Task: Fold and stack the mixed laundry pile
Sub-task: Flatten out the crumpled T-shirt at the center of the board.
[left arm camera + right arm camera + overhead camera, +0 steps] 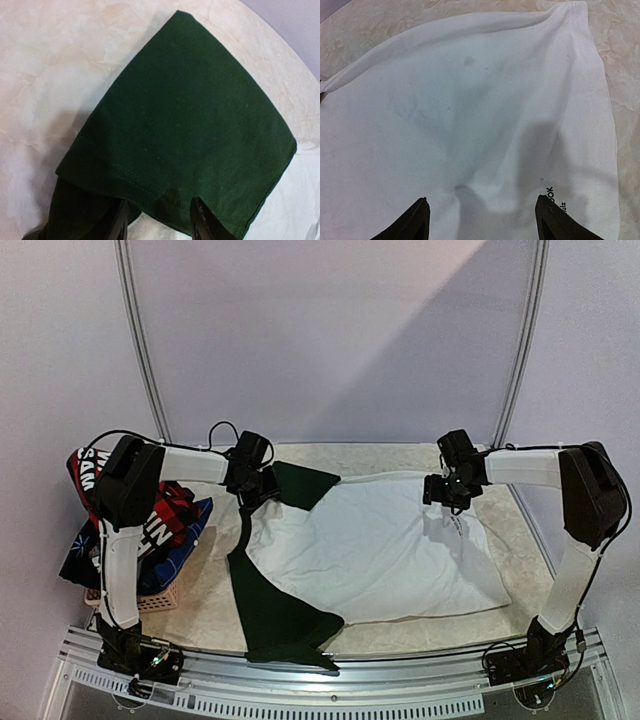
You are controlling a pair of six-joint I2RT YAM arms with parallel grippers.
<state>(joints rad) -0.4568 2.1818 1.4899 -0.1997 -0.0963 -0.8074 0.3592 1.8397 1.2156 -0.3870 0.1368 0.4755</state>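
A white T-shirt (380, 550) with dark green sleeves lies spread on the marble table. Its far sleeve (305, 483) points to the back left and its near sleeve (280, 615) reaches the front edge. My left gripper (255, 483) hovers at the far sleeve's hem. In the left wrist view its jaws (160, 222) stand apart over the green sleeve (190, 115), holding nothing. My right gripper (450, 498) is over the shirt's far right part. It is partly open (482, 220) above the rumpled white cloth (470, 100), beside small black lettering (549, 192). The rest of the laundry pile (170, 520) sits heaped at the left.
A small pinkish woven basket (150, 600) stands at the table's left edge under the heaped red, black and blue garments. Bare marble table (400, 455) shows behind the shirt and along its right side (620, 60). A metal rail runs along the front edge.
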